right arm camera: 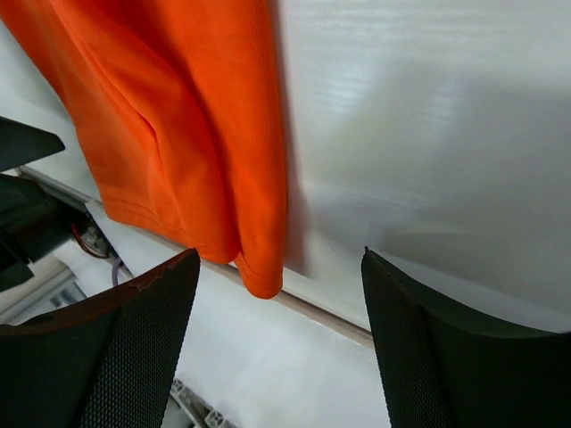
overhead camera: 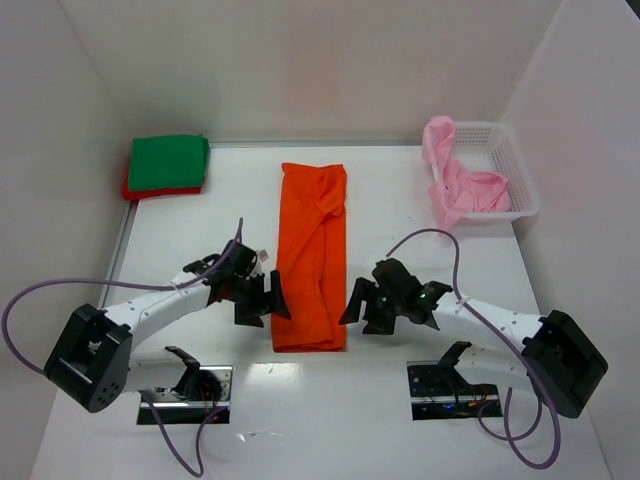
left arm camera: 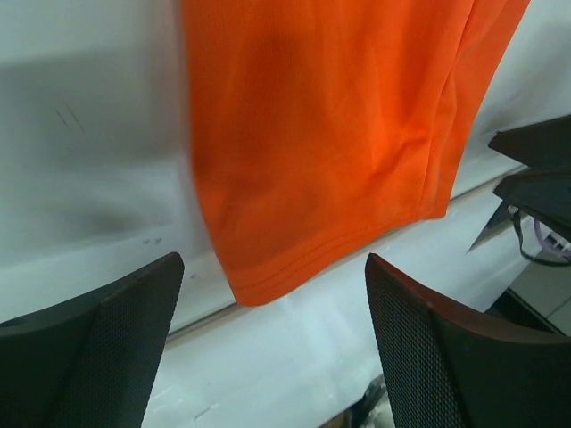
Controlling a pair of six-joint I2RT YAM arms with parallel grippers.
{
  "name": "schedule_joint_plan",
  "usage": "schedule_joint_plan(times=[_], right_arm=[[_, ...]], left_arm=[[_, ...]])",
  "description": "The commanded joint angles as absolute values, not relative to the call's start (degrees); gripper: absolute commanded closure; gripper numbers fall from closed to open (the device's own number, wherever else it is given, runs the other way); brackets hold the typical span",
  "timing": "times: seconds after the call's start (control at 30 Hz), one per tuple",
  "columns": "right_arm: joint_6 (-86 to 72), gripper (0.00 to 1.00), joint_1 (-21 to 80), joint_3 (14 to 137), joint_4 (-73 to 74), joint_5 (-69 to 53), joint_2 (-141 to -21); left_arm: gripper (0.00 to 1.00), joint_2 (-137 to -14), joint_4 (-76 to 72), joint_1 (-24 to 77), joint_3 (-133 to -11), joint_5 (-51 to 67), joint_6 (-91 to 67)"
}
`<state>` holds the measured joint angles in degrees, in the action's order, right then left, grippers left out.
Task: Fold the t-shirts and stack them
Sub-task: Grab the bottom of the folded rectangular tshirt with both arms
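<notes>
A white plastic lattice basket [overhead camera: 520, 178] sits at the far right corner of the white worktop [overhead camera: 400, 190], close to the right wall. Plain white walls [overhead camera: 300, 70] enclose the worktop on three sides.

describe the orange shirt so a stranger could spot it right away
On the white table, look down the middle, between the left gripper and the right gripper. The orange t-shirt lies there as one long narrow strip. Unlike the green t-shirt, a folded square far left, and the pink t-shirt, crumpled in the basket, it lies alone.
</notes>
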<state>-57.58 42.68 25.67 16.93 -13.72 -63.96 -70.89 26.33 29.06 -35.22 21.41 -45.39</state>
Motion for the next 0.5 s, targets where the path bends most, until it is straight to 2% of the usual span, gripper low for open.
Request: schedule_joint_plan(times=[0.0,0.07,0.27,0.47], right_arm=[[-59.06,0.22,44.9,26.02,14.77,-16.96,-67.31],[-59.58,0.22,47.54,26.54,14.24,-16.27,-68.46],[-62.31,0.35,49.48,26.54,12.13,-15.73,-71.98],[-64.16,0.43,49.48,26.02,12.13,-13.71,-69.87]], left_arm=[[0.1,-72.15,28.56,29.79,-35.24,24.69,-46.49],[0.11,-72.94,28.56,30.32,-35.24,25.49,-46.49],[0.11,-77.61,25.15,30.84,-34.72,26.72,-46.49],[0.12,-78.93,23.82,30.85,-35.33,26.02,-46.49]])
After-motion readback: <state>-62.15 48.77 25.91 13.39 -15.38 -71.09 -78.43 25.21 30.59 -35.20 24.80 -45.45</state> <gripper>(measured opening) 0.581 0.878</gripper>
